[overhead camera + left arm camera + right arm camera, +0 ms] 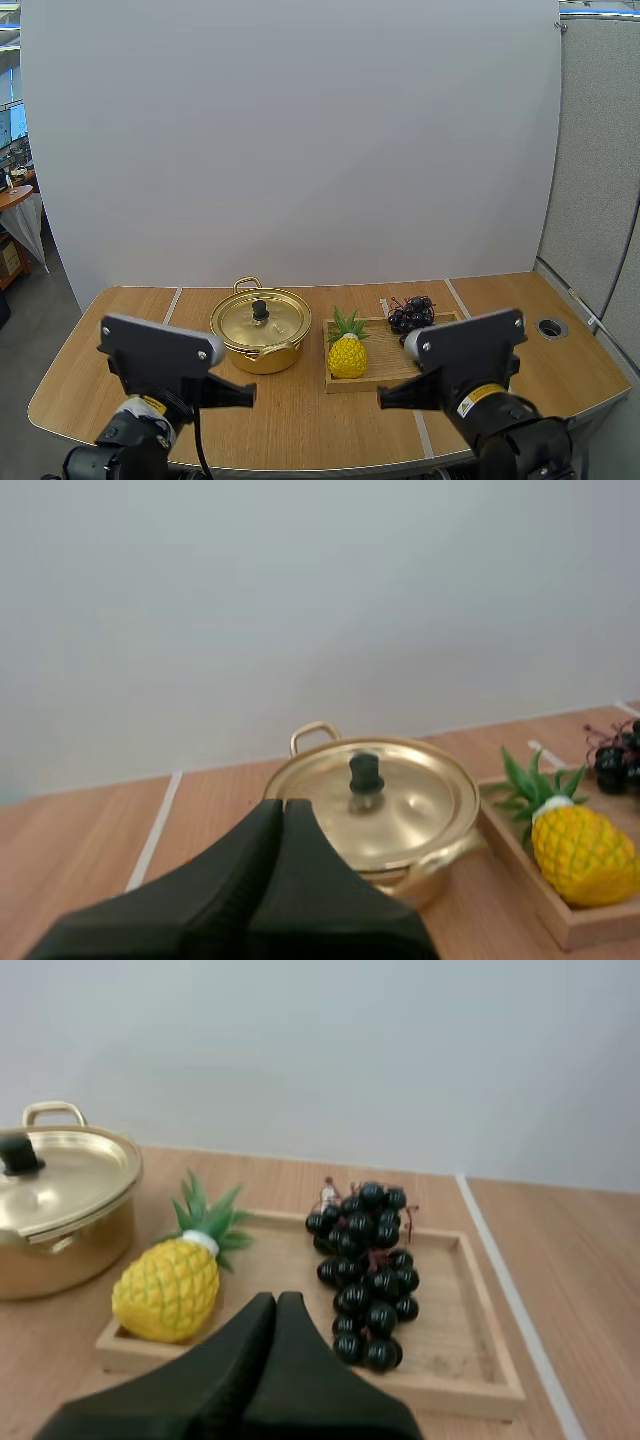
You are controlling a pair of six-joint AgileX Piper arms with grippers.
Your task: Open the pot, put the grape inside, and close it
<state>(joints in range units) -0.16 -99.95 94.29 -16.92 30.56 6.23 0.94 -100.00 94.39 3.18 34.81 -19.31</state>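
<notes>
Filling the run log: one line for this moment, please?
lid on pot | grapes in tray | left gripper shut | right gripper shut

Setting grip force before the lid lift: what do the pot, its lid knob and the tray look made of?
Pot: gold-coloured metal, judging by its shiny, reflective skin; perhaps brass or anodised aluminium, the look leaves that open. Lid knob: matte black, probably plastic. Tray: pale wood with faint grain and a dull, unglossed finish.
</notes>
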